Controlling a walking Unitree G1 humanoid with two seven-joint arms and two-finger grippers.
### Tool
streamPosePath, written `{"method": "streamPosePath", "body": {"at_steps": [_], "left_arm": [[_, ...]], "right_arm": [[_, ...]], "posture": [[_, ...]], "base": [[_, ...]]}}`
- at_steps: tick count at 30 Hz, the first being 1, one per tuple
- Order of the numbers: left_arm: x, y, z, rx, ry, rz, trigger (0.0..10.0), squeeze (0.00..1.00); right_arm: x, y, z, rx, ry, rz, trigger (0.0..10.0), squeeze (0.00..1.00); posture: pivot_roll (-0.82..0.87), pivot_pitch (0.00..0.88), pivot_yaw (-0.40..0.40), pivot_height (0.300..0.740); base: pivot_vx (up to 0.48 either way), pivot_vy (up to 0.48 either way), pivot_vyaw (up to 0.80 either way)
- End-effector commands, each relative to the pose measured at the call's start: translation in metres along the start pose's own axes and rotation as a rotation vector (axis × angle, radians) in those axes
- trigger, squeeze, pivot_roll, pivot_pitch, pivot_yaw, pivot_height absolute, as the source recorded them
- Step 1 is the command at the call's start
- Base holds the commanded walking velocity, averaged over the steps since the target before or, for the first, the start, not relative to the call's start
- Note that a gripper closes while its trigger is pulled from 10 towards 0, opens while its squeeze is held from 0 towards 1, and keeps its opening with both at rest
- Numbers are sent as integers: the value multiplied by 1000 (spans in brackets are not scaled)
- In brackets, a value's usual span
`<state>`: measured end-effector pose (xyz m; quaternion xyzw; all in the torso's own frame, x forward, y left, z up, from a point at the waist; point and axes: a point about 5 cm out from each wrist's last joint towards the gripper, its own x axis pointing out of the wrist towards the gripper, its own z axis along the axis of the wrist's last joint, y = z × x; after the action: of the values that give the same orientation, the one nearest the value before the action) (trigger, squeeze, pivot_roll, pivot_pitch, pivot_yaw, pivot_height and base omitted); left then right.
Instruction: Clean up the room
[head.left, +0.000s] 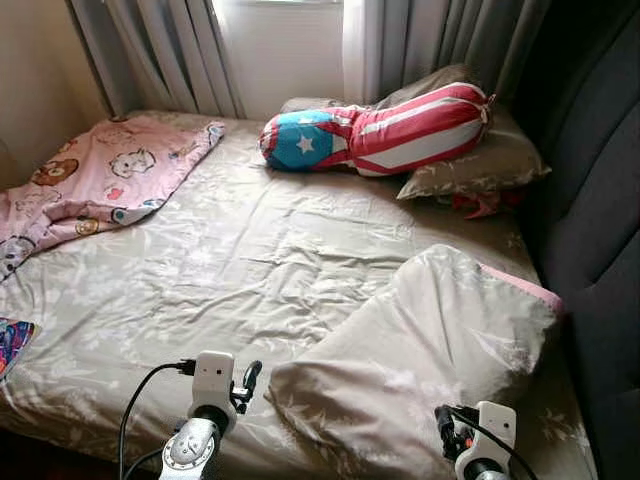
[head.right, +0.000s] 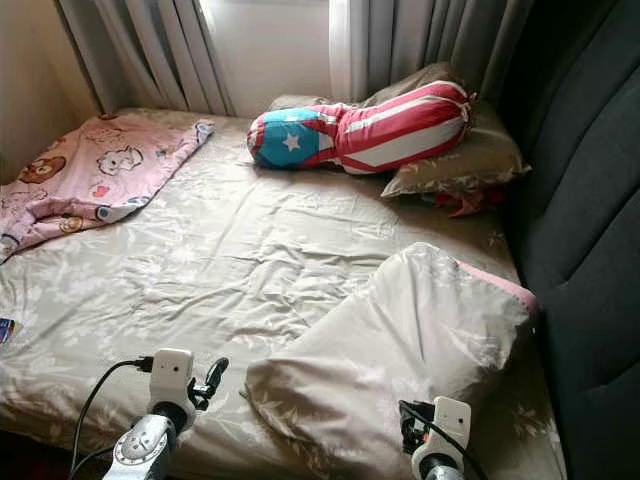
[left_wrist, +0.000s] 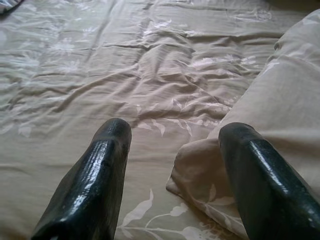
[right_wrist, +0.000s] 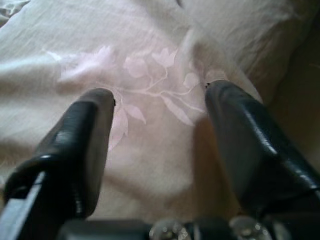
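From my head, the pillow (head.left: 420, 360) lies near right on the bed (head.left: 200, 290), both arms low before it. My left pincer (left_wrist: 172, 150) gapes empty beside its corner. My right pincer (right_wrist: 160, 130) spreads empty over it. Pinching loose cover alone could let it sag or slip.

Colourful item (head.left: 12, 342) far left of left gripper's fingers (left_wrist: 95, 180): picture edge cutting it off, identity unclear. Red cloth (head.left: 478, 204) well beyond right gripper's fingers (right_wrist: 82, 145): hiding mostly under grey pillow (head.left: 480, 160). Right wrist view blurring.
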<state>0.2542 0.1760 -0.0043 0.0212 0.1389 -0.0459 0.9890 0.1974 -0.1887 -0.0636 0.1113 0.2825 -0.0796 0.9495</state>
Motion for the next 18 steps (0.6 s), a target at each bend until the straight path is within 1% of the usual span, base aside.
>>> {"method": "streamPosePath", "body": {"at_steps": [1, 4, 6, 7, 15, 18], "left_arm": [[-1, 1, -1, 5, 7, 1, 10000, 0], [-1, 1, 0, 5, 6, 0, 10000, 0], [-1, 1, -1, 5, 7, 0, 10000, 0], [-1, 1, 0, 5, 7, -1, 10000, 0], [-2, 2, 0, 6, 5, 0, 10000, 0], [-1, 1, 1, 4, -2, -3, 10000, 0]], "right_arm": [[-2, -5, -5, 5, 25, -15, 10000, 835], [-3, -6, -7, -3, 48, -22, 10000, 831], [-3, -6, -9, -11, 61, -31, 10000, 796], [-3, -6, -10, -16, 78, -38, 10000, 0], [0, -6, -8, -8, 98, -61, 10000, 0], [1, -7, -4, -13, 73, -59, 10000, 0]], "posture": [[-94, 0, -9, 723], [-94, 0, -9, 723], [-94, 0, -9, 723], [-92, 4, -9, 723], [-89, 8, -7, 723], [-90, 8, -7, 698]], "base": [[0, 0, 0], [0, 0, 0], [0, 0, 0], [0, 0, 0], [0, 0, 0], [0, 0, 0]]}}
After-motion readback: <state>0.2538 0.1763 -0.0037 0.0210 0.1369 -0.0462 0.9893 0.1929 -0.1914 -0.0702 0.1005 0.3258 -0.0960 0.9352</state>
